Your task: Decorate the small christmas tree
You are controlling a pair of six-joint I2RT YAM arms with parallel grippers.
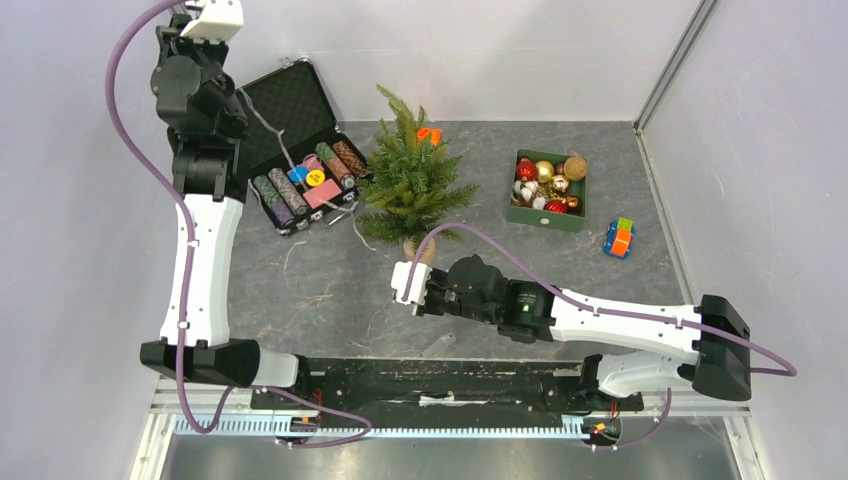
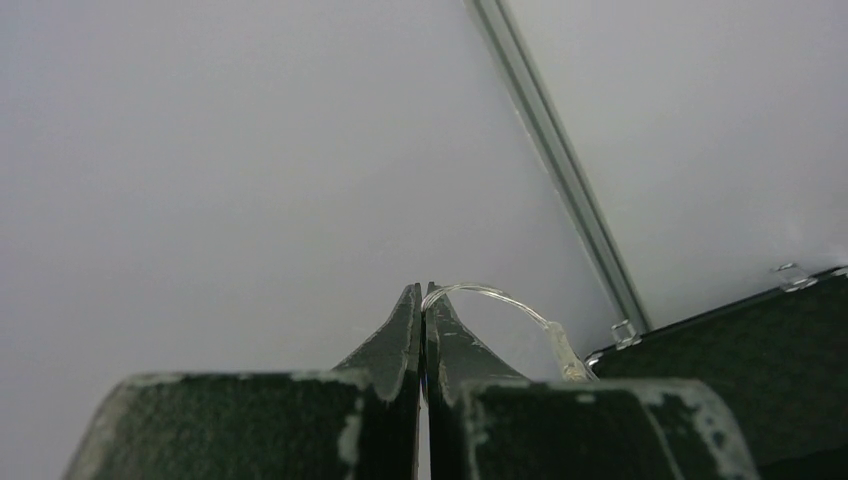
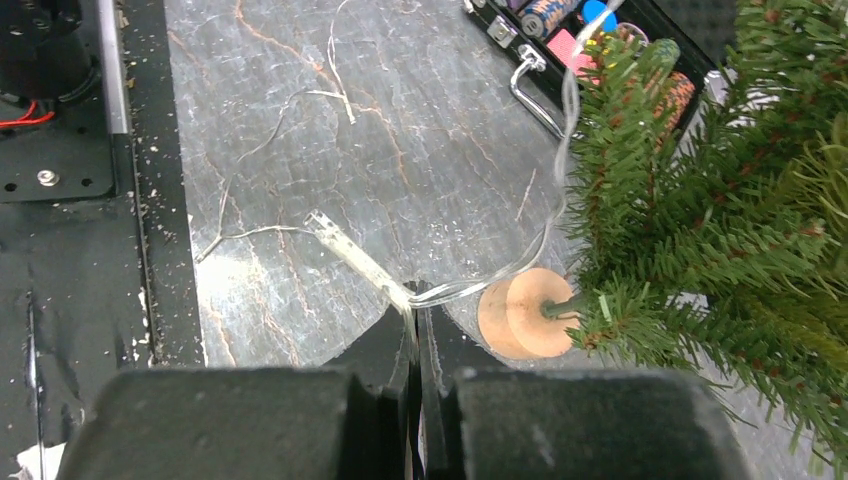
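The small christmas tree (image 1: 414, 180) stands mid-table on its tan wooden stump (image 3: 520, 312). A thin clear light-string wire (image 3: 545, 215) runs from the briefcase side past the tree's lower branches. My right gripper (image 3: 415, 308) is shut on this wire, low over the table just left of the stump; in the top view it (image 1: 405, 281) is in front of the tree. My left gripper (image 2: 424, 290) is shut on the wire's other part (image 2: 500, 297), raised high at the back left (image 1: 212, 14) above the briefcase.
An open black briefcase (image 1: 288, 105) with poker chips lies left of the tree. A green box (image 1: 547, 212) of baubles sits to the right, with a colour cube (image 1: 619, 238) beside it. An orange cube (image 1: 429, 134) is behind the tree. Loose wire strands (image 3: 270, 120) lie on the table.
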